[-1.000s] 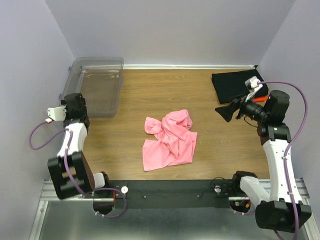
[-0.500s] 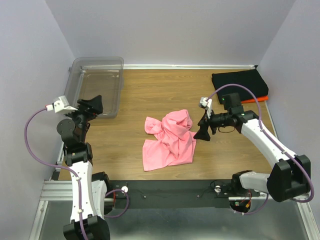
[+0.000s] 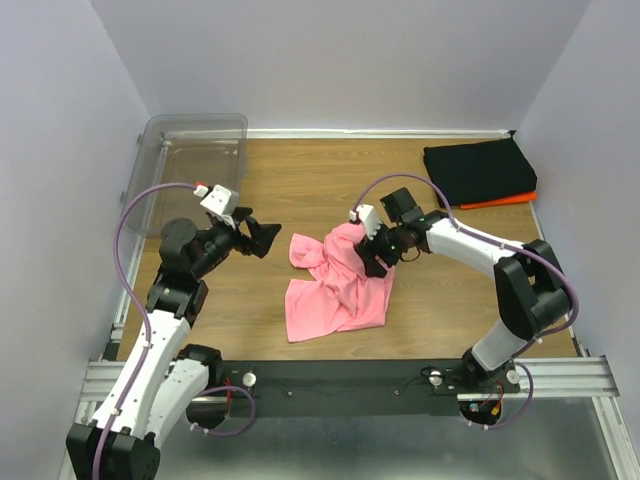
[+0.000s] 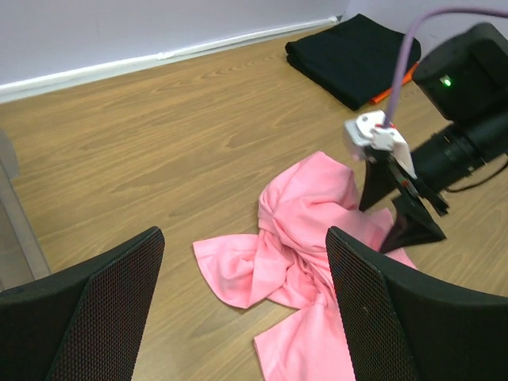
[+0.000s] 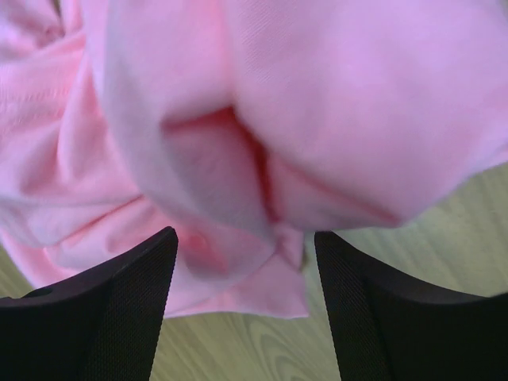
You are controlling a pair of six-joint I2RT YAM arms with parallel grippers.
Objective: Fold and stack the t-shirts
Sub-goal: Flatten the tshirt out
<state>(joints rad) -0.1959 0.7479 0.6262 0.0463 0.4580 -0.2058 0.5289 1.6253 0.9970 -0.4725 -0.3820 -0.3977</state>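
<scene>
At mid-table lies the crumpled pink t-shirt (image 3: 338, 288), the right gripper (image 3: 373, 257) down on its far edge with jaws spread, nothing clamped. The left gripper (image 3: 262, 238) hovers nearby, jaws splayed, empty.

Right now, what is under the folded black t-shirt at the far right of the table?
An orange t-shirt: only a thin strip shows along the near edge of the black t-shirt. The rest is covered.
</scene>
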